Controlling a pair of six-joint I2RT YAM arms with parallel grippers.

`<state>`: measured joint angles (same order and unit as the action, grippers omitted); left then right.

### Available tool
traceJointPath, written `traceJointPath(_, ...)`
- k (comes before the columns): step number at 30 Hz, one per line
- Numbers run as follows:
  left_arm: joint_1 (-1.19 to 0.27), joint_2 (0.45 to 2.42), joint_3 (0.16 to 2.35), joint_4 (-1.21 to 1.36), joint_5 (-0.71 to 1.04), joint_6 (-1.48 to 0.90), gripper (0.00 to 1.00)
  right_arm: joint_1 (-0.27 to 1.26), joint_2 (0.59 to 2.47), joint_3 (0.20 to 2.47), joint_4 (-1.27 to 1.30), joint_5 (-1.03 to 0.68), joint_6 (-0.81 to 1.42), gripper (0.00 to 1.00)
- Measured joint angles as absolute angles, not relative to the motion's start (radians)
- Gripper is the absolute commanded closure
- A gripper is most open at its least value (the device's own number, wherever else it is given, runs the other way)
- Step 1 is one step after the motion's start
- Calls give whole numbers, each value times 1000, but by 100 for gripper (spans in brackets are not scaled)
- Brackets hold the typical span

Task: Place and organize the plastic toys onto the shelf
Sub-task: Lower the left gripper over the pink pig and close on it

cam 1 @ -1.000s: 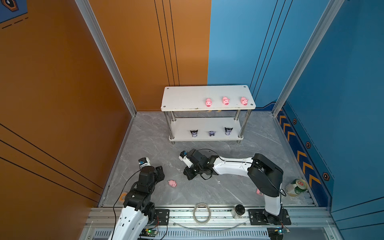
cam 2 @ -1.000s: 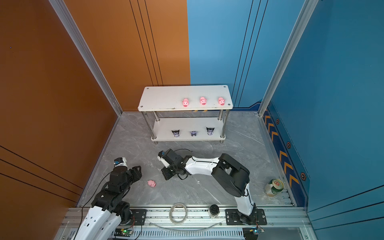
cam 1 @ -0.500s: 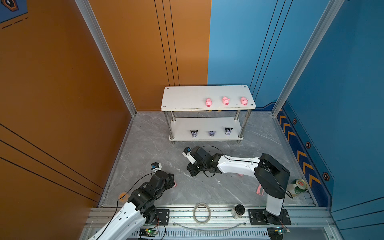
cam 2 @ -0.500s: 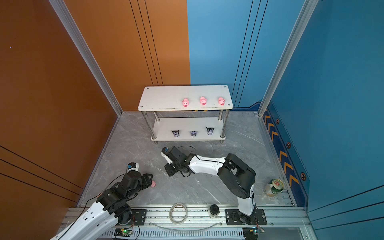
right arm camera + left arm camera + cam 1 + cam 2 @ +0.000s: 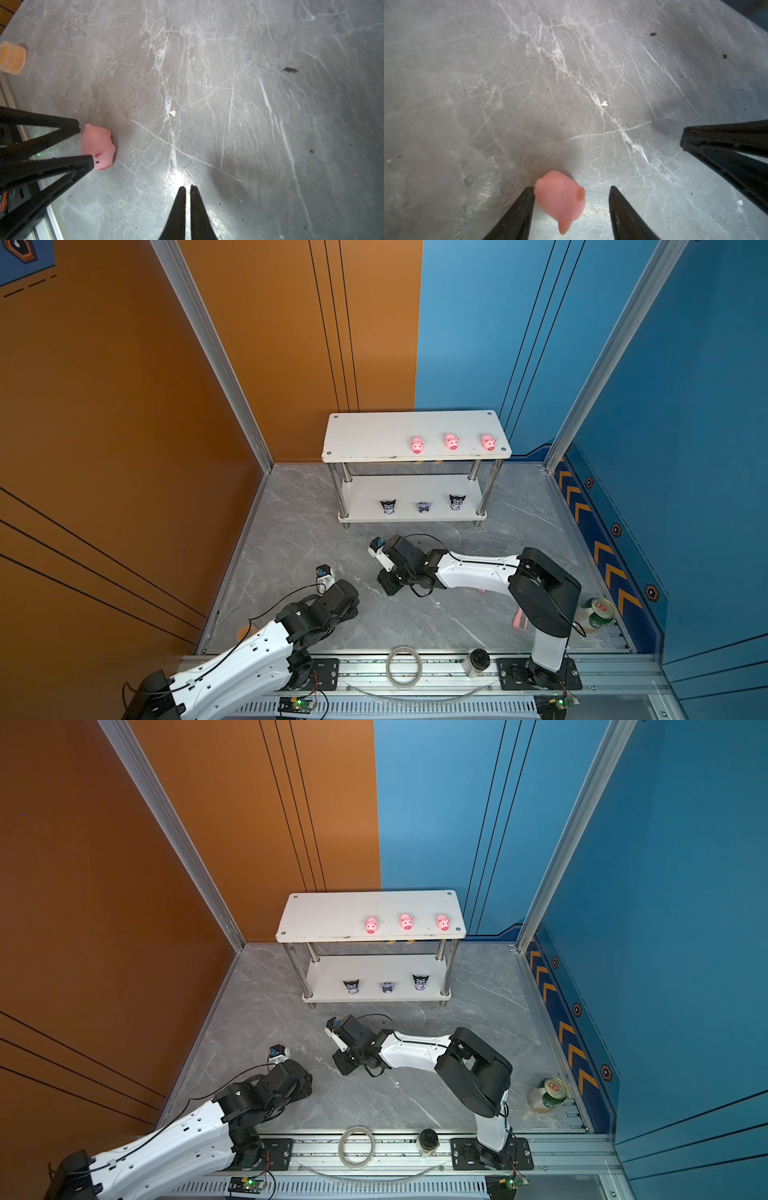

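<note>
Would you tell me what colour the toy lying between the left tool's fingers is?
The toy is pink; it shows best in the left wrist view.

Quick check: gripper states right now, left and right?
Left gripper: open, jaws straddling the pink pig, one finger touching it, not clamped.
Right gripper: shut, holding nothing.

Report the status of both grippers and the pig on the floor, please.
Left gripper open around small pink plastic pig, one finger touching. Right gripper shut, empty, roughly between pig and white two-tier shelf.
</note>
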<state>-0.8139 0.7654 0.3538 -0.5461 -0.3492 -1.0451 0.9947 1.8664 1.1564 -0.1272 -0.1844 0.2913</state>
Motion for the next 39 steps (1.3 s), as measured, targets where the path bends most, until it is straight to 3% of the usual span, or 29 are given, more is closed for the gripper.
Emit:
traceJointPath(6,-814,811,356,-548,-357,-1068,33,995,1864,1138,-127,-181,284,89)
traceJointPath(11,-814,817,356,-543,-365,-1075,34,994,1864,1130,-127,-181,284,89)
traceJointPath(16,-813,859,355,-488,-366,-1076,41,988,1860,1128,-126,-181,284,89)
traceJointPath(21,-798,891,354,-429,-361,-1065,55,978,1846,1121,-126,-181,284,88)
traceJointPath(25,-766,902,354,-391,-347,-1040,58,972,1845,1118,-126,-180,285,88)
traceJointPath(39,-736,962,448,-321,-239,-869,42,965,1845,1118,-126,-178,285,87)
